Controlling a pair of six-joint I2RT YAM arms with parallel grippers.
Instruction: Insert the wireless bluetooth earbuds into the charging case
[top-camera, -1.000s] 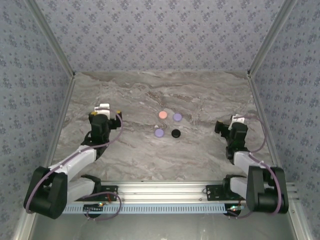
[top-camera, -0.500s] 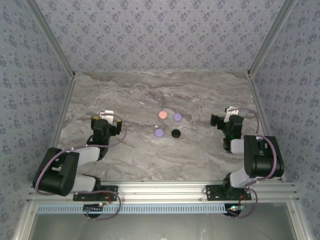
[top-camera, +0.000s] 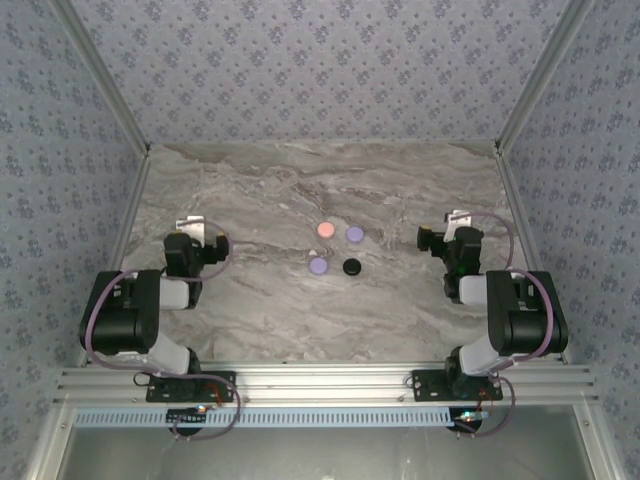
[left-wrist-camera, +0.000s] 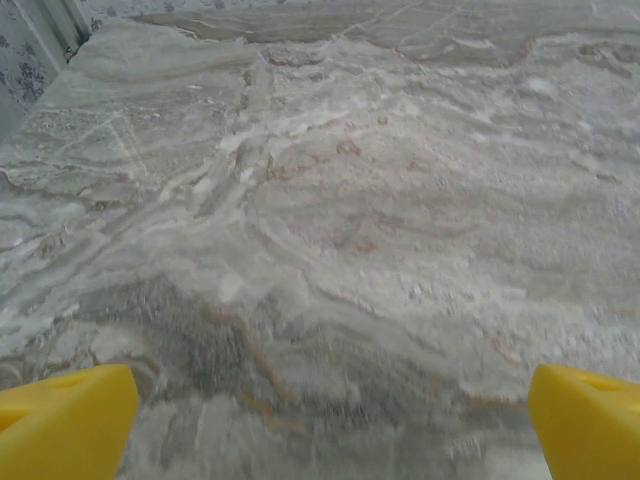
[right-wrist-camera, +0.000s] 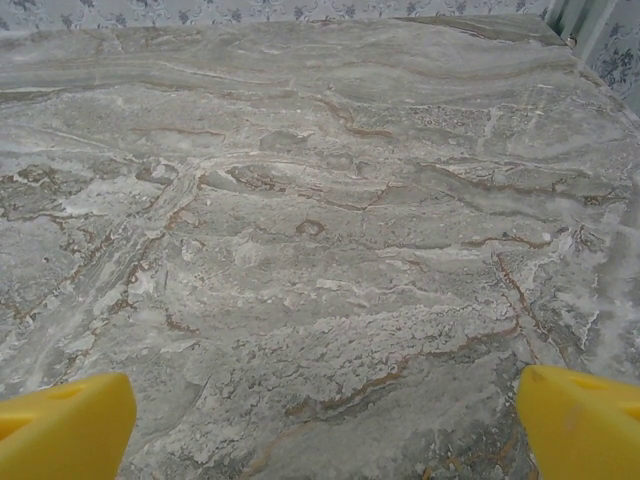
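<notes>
Left gripper (left-wrist-camera: 330, 412), right gripper (right-wrist-camera: 325, 415): both spread wide, empty, over bare marble table (left-wrist-camera: 330, 200). Between them, well apart from either, nothing in the way: pink case (top-camera: 326, 229), far lilac case (top-camera: 355, 233), near lilac case (top-camera: 318, 265), black case (top-camera: 351, 266). Earbuds too small to tell. Both arms have moved since a second ago.

I can read no text, label, brand, number or sign in any of my views. From the top camera, the round cases (top-camera: 326, 229) on the surface (top-camera: 400, 300) are too small for me to make out any marking. The print on the walls (top-camera: 300, 70) is a repeated pattern, not lettering.
</notes>
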